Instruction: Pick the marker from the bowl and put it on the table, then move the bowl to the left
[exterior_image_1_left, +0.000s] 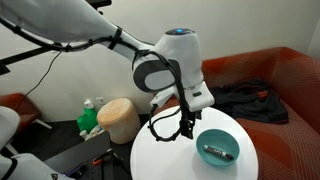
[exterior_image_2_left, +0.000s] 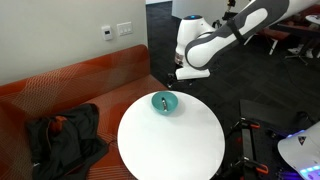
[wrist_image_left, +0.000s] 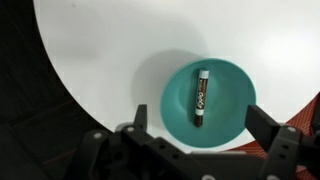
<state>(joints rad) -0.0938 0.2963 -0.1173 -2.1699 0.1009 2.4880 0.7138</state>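
The teal-blue bowl (wrist_image_left: 208, 102) sits near the edge of the round white table (wrist_image_left: 120, 50). The dark marker (wrist_image_left: 200, 96) lies inside it, along the bowl's middle. In both exterior views the bowl (exterior_image_1_left: 218, 146) (exterior_image_2_left: 164, 102) holds the marker (exterior_image_1_left: 215, 152). My gripper (wrist_image_left: 196, 118) is open and empty, above the bowl, with its fingers spread to either side of it. In an exterior view the gripper (exterior_image_1_left: 181, 127) hangs just beside the bowl, above the table (exterior_image_1_left: 170, 160).
A red-brown sofa (exterior_image_2_left: 70, 85) with dark clothing (exterior_image_2_left: 65, 135) stands beside the table (exterior_image_2_left: 175, 145). A tan cylindrical stool (exterior_image_1_left: 118, 118) and a green object (exterior_image_1_left: 90, 118) are near the table's far side. Most of the tabletop is bare.
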